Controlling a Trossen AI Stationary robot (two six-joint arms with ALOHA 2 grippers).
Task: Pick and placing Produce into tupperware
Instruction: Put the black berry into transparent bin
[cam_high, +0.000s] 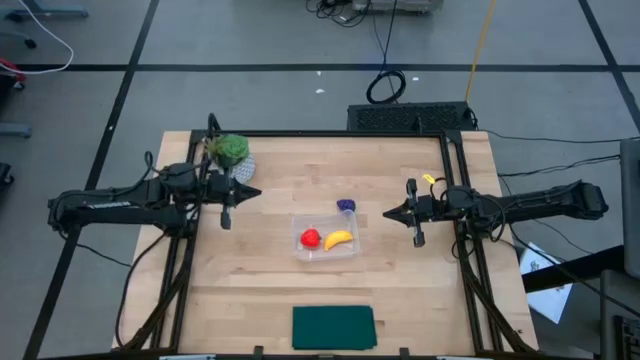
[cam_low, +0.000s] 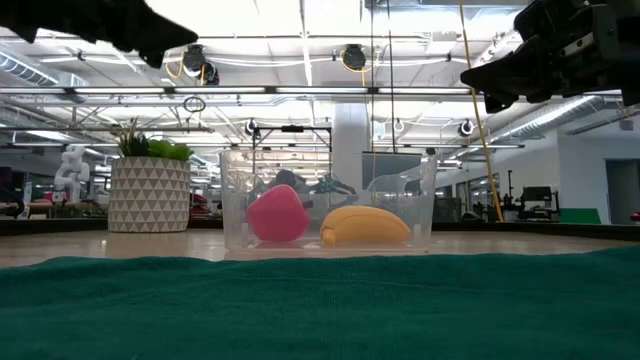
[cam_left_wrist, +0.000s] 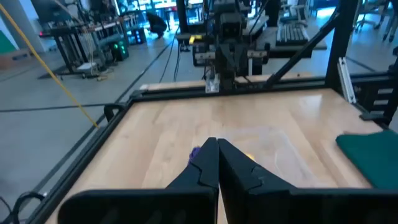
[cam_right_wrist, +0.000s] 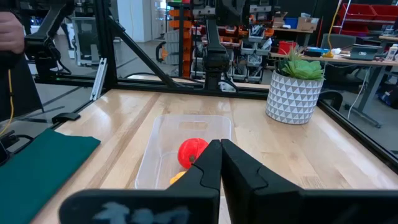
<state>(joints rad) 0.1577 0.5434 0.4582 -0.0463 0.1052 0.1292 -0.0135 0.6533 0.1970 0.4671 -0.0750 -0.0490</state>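
Fruit sits mostly packed already: from above, the red fruit (cam_high: 310, 238) and the banana (cam_high: 339, 239) lie side by side in the clear tub (cam_high: 327, 255) at mid-table, while the purple piece (cam_high: 346, 205) rests just beyond its far rim, so one item probably remains. The left gripper (cam_high: 248, 192) and right gripper (cam_high: 390, 214) hover at either side, arms stretched level. At table height, both fruits show through the tub wall, the potted plant (cam_low: 149, 186) to the left. Each wrist camera shows its own fingers pressed together, empty.
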